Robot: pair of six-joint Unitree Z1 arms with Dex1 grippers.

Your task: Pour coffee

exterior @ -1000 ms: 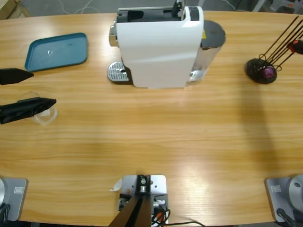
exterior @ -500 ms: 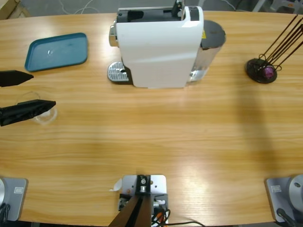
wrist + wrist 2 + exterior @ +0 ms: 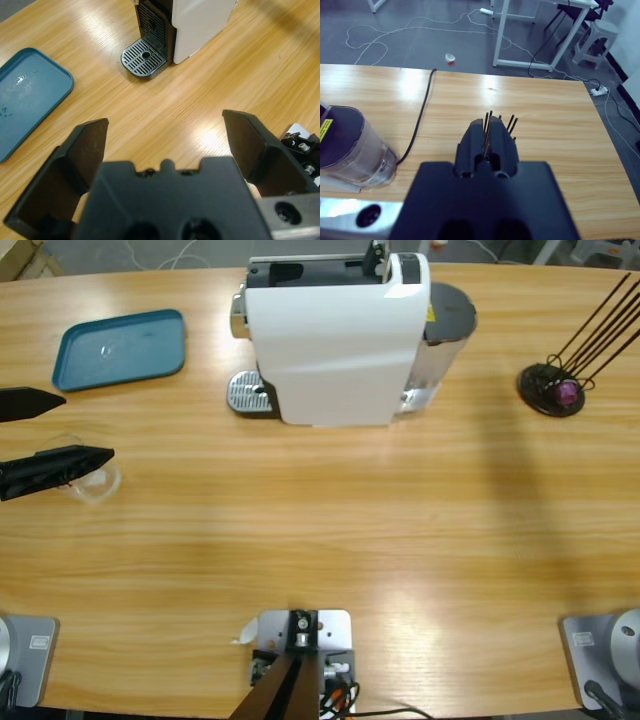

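Observation:
A small clear glass (image 3: 100, 484) stands on the table at the far left of the high view, and the lower jaw of my left gripper (image 3: 90, 426) partly covers it. I cannot make out any coffee in it. That gripper comes in from the left edge with its jaws wide open. In the left wrist view the left gripper (image 3: 165, 135) has nothing between its jaws and the glass is hidden. The white coffee machine (image 3: 335, 335) stands at the back middle, its metal drip tray (image 3: 144, 52) bare. My right gripper (image 3: 487, 125) is shut and is out of the high view.
A teal tray (image 3: 122, 348) lies at the back left, close to the left gripper. A black capsule holder (image 3: 552, 388) with thin rods stands at the right. The machine's water tank (image 3: 350, 150) and a black cable (image 3: 420, 120) show in the right wrist view.
The left gripper has drifted slightly to the left, still open. Nothing else has moved.

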